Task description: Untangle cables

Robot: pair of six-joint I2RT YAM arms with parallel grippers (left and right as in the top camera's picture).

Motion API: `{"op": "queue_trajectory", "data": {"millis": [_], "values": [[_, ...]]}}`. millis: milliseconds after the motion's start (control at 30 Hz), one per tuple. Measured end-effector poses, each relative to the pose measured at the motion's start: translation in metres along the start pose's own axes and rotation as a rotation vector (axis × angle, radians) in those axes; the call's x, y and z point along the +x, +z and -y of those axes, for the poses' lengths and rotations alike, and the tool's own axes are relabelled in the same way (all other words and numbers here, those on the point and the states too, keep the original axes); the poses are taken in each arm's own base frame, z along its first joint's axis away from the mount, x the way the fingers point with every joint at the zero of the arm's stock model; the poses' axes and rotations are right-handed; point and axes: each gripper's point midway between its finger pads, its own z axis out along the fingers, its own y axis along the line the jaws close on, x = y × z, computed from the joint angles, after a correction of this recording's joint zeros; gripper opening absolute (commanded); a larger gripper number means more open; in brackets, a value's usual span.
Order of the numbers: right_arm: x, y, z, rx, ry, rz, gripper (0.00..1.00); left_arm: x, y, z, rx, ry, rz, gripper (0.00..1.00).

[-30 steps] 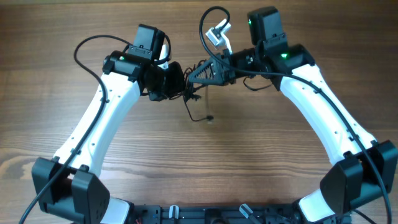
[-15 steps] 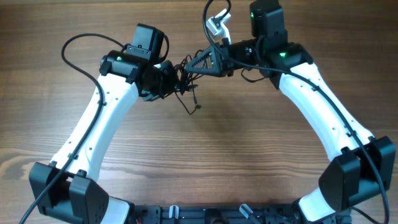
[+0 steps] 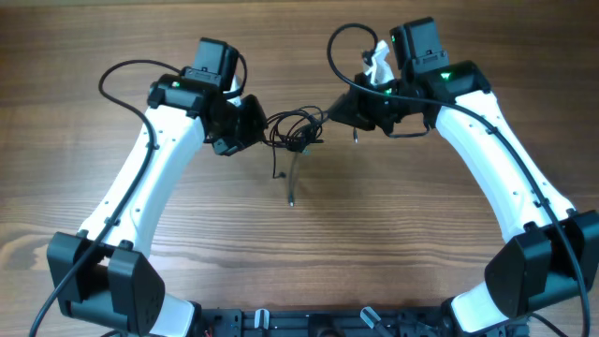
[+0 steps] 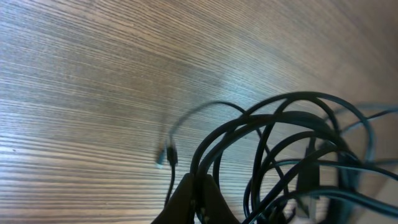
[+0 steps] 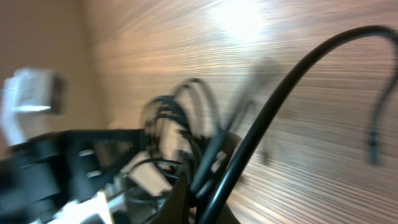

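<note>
The cables (image 3: 295, 129) are a loose tangle of thin black cords strung between my two grippers above the wooden table (image 3: 309, 253). One strand hangs down to a small plug end (image 3: 291, 198). My left gripper (image 3: 259, 122) is shut on strands at the tangle's left side; in the left wrist view its fingertips (image 4: 196, 198) pinch cords below several wide loops of the cables (image 4: 280, 140), with a plug end (image 4: 166, 155) nearby. My right gripper (image 3: 333, 113) is shut on the right side; the blurred right wrist view shows its fingertips (image 5: 198, 200) closed on the cables (image 5: 186, 134).
Thicker black arm cables arc over the left arm (image 3: 126, 75) and the right arm (image 3: 342, 47). A white fitting (image 3: 379, 64) sits on the right wrist. The left arm's gripper body (image 5: 68, 168) fills the left of the right wrist view.
The right gripper has swung to the right and the left slightly left, drawing the knot out into wider loops. The dangling strand now hangs lower.
</note>
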Motion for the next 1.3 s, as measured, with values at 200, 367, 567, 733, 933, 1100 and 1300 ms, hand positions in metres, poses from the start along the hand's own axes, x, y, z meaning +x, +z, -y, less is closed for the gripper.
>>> {"op": "queue_trajectory", "data": {"millis": [200, 367, 567, 733, 933, 1100, 1300], "values": [[-0.003, -0.003, 0.029, 0.149, 0.036, 0.042, 0.04, -0.003, -0.005, 0.006, 0.092, -0.032, -0.036, 0.04], [-0.004, -0.011, 0.058, 0.309, 0.105, 0.089, 0.04, 0.001, -0.007, 0.018, 0.156, -0.027, -0.067, 0.04], [-0.006, -0.021, 0.078, 0.423, 0.147, 0.139, 0.13, -0.001, -0.006, 0.013, 0.131, -0.087, -0.055, 0.04], [-0.011, -0.028, 0.085, 0.434, 0.132, 0.147, 0.38, -0.012, -0.006, 0.0, 0.07, -0.156, -0.004, 0.04], [-0.008, -0.026, 0.079, 0.387, 0.06, 0.103, 0.57, -0.014, -0.005, 0.004, 0.077, -0.156, 0.008, 0.04], [0.0, -0.017, 0.058, 0.269, -0.073, 0.027, 0.75, -0.009, -0.009, 0.052, 0.286, 0.021, -0.019, 0.04], [0.014, -0.005, 0.039, 0.183, -0.188, -0.038, 1.0, 0.01, -0.025, 0.103, 0.529, 0.161, -0.098, 0.04]]}}
